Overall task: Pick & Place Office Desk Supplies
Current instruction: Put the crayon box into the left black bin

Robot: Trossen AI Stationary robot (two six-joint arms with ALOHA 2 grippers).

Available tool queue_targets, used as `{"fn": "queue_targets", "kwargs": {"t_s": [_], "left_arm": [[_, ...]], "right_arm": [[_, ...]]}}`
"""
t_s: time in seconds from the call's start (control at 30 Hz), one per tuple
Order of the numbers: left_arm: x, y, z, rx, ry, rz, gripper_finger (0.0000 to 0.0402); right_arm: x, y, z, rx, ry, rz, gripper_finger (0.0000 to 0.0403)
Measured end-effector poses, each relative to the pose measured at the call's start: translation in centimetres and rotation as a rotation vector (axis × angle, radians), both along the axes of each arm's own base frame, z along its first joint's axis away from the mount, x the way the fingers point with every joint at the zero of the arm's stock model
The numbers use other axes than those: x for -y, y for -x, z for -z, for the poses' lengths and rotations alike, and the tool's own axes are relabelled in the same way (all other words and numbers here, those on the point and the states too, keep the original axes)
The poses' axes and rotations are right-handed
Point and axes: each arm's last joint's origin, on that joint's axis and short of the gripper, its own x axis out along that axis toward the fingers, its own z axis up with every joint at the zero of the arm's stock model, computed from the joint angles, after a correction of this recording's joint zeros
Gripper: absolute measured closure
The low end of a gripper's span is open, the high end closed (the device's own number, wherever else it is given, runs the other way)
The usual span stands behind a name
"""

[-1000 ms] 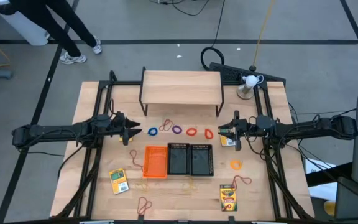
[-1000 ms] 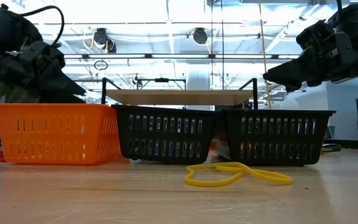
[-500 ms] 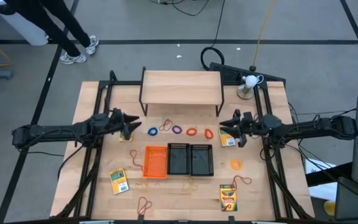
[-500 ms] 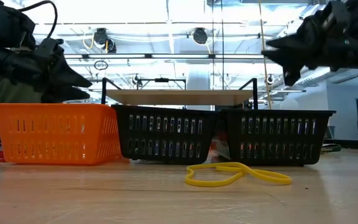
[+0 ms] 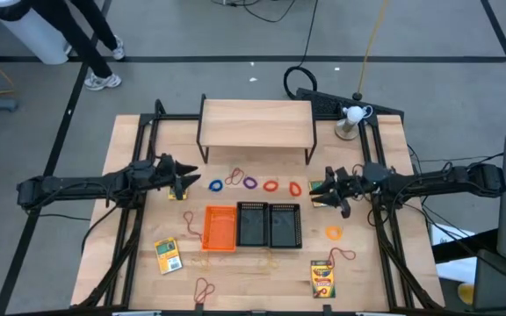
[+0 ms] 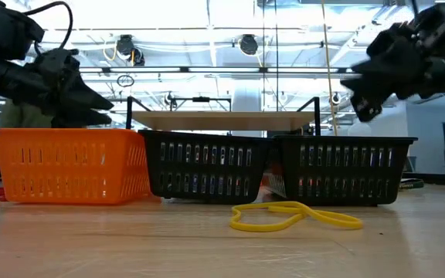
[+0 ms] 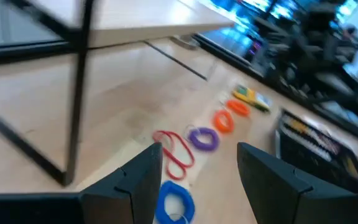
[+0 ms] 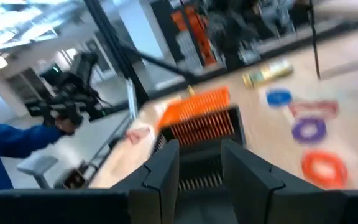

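Two hands hover, neither carrying anything yet: the left hand point(image 5: 185, 179), fingers spread, beside the blue rubber-band loop point(image 5: 216, 185); the right hand point(image 5: 321, 191), fingers apart, has swung over the small yellow-and-green crayon box point(image 5: 315, 198) since a second ago; next it likely descends to pinch it

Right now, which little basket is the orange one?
The orange tray is the left end of the row of three, on the left arm's side. The two black trays beside it are dark mesh.
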Motion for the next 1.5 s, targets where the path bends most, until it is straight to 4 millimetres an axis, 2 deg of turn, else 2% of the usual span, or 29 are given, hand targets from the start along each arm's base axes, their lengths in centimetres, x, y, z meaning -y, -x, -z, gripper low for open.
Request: {"fn": "queue_targets", "kwargs": {"t_s": [0.13,0.27,0.47,0.67,0.83,0.9,0.97,1.07,1.2,1.33,1.4,1.5], "left_arm": [[0.0,0.0,0.1,-0.034,-0.089,0.015,0.0195],[-0.1,0.1,0.3,-0.089,-0.167,-0.006,0.0195],[-0.1,0.4,1.0,-0.169,-0.155,-0.005,0.0195],[-0.1,0.3,1.0,-0.159,-0.153,-0.008,0.0195],[-0.1,0.3,0.9,-0.142,-0.134,-0.016,0.0195],[-0.1,0.3,0.9,-0.138,-0.117,-0.021,0.0195],[-0.1,0.3,0.9,-0.137,-0.108,-0.022,0.0195],[-0.1,0.3,0.9,-0.137,-0.103,-0.022,0.0195],[-0.1,0.3,1.0,-0.141,-0.100,-0.022,0.0195],[-0.1,0.3,1.0,-0.136,-0.085,-0.026,0.0195],[-0.1,0.3,1.0,-0.136,-0.085,-0.026,0.0195],[-0.1,0.3,1.0,-0.137,-0.084,-0.027,0.0195]], "right_arm": [[0.0,0.2,1.4,-0.158,-0.056,0.017,0.0293],[0.2,0.4,2.4,-0.258,-0.049,0.105,0.0293],[0.6,0.4,2.3,-0.246,0.003,0.214,0.0293],[0.6,0.3,2.0,-0.219,0.036,0.216,0.0293],[0.8,0.3,2.1,-0.256,0.163,0.265,0.0294],[1.0,-0.4,0.6,-0.256,0.232,0.275,0.0294],[1.1,-1.3,-1.9,-0.244,0.288,0.276,0.0294],[1.2,-1.8,-5.0,-0.410,0.364,0.291,0.0294],[1.1,-1.1,-9.6,-0.619,0.383,0.351,0.0294],[0.8,-0.8,-10.9,-0.713,0.340,0.340,0.0294],[0.8,-1.0,-10.6,-0.739,0.322,0.305,0.0294],[1.0,-1.5,-9.4,-0.867,0.311,0.288,0.0294]]}}
